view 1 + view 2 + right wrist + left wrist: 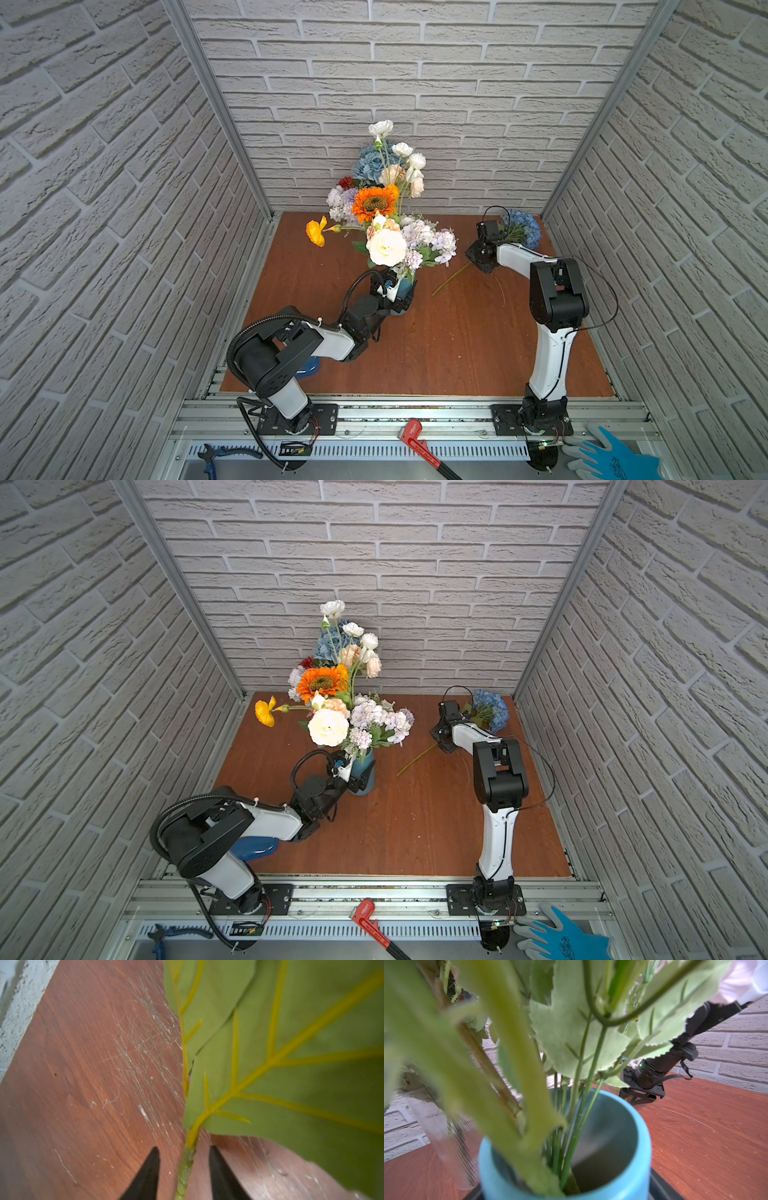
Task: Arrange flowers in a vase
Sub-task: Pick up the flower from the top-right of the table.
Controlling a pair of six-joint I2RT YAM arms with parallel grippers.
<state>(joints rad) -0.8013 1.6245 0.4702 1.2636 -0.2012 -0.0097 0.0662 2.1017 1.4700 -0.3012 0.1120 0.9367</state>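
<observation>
Item: flower arrangement, part finished. A blue vase (643, 1132) stood near the middle of the wooden surface (436, 353) and already carried a full bunch of the flowers (386, 247): cream rose, lilac clusters and peach heads, with a yellow bloom (316, 231) leaning out sideways. The left gripper (397, 299) was at this vase, its fingers (660, 1186) set against the wall on either side, a steadying hold by the look of it. Behind stood a ribbed glass vase (444, 1136) (plain only from the left wrist camera). The taller stems, among them an orange sunflower (374, 203), seemed to rise from it, though I could not tell for certain which stem sat in which vessel. One item was outstanding: a loose blue hydrangea (523, 228) lay flat on the surface in the far right corner, well apart from both vases. The right gripper (184, 1147) was lowered over its stem (184, 1167) just below a broad leaf (291, 1064). The fingers there were narrowly parted, with bare wood showing in both gaps, so nothing was gripped. Remaining, in my judgement: close, lift, carry across, seat in a vase.
</observation>
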